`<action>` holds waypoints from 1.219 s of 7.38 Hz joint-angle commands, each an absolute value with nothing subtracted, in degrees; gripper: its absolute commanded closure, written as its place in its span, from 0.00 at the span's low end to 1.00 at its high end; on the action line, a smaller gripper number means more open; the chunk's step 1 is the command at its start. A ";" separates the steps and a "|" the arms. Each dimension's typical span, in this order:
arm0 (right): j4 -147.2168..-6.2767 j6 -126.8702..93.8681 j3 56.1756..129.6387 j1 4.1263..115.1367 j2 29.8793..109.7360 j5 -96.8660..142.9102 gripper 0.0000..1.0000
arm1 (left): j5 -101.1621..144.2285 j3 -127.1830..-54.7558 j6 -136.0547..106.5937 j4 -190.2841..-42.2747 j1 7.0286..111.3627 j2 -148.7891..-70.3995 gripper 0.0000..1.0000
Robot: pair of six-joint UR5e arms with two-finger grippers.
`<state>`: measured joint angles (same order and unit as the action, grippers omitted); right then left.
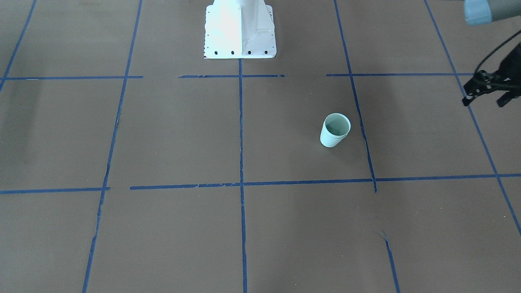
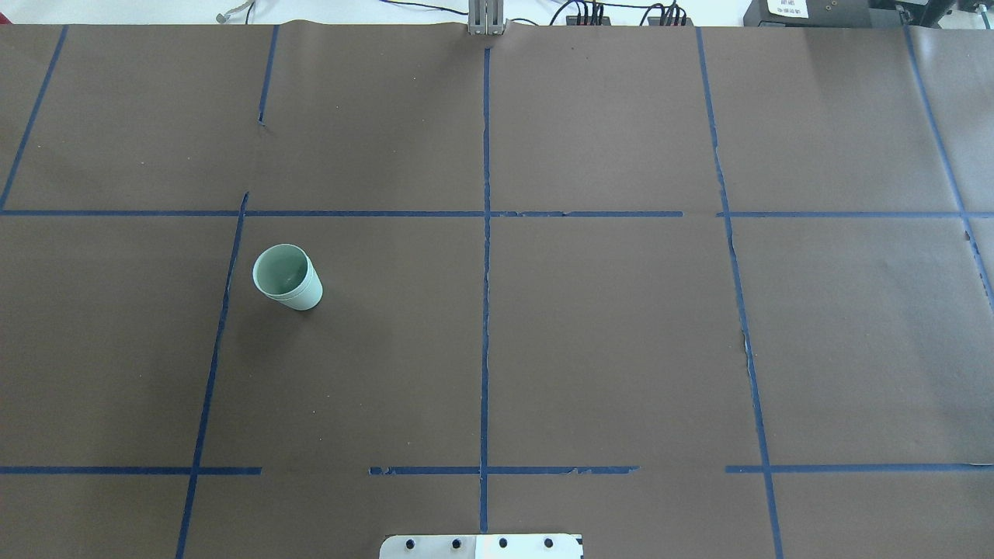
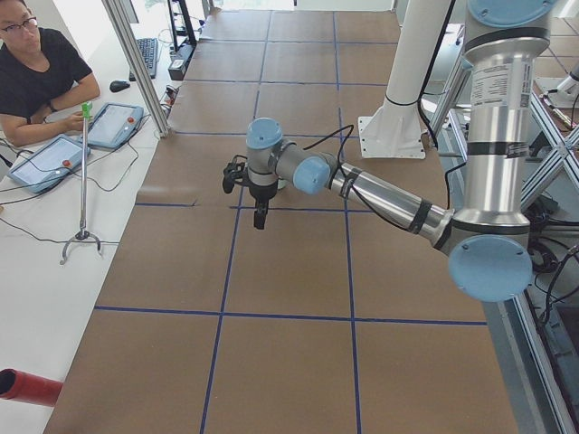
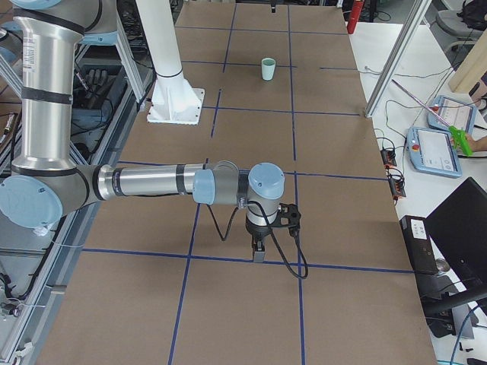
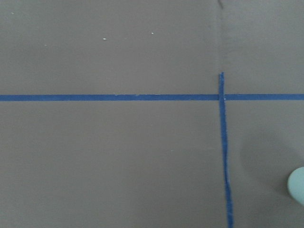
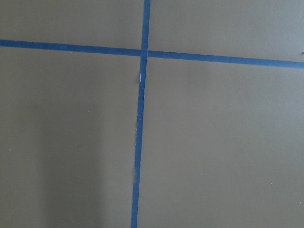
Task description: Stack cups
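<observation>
Two pale mint-green cups (image 1: 336, 131) stand upright on the brown table, one nested inside the other, with two rims showing. The stack also shows in the overhead view (image 2: 287, 278), far off in the exterior right view (image 4: 268, 68), and as a pale edge in the left wrist view (image 5: 297, 186). My left gripper (image 1: 484, 101) hangs at the front-facing view's right edge, well clear of the cups, its two dark fingers apart and empty; it also shows in the exterior left view (image 3: 260, 220). My right gripper (image 4: 259, 251) shows only in the exterior right view, pointing down over the table; I cannot tell if it is open.
Blue tape lines (image 2: 486, 310) divide the brown table into squares. The white robot base (image 1: 240, 28) stands at the table's robot side. An operator (image 3: 41, 72) sits beyond the far side with tablets (image 3: 113, 122). A thin stand (image 3: 83, 181) is next to them.
</observation>
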<state>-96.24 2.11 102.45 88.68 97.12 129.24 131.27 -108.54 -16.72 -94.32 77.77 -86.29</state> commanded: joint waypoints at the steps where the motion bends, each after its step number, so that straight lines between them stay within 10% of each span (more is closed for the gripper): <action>1: -96.24 2.11 102.39 88.68 97.12 129.29 0.00 | 133.33 -96.55 1.26 -93.87 91.62 -85.95 0.00; 9: -96.24 2.11 102.48 88.68 97.12 129.29 0.00 | 134.91 -95.18 2.28 -89.91 93.52 -85.87 0.00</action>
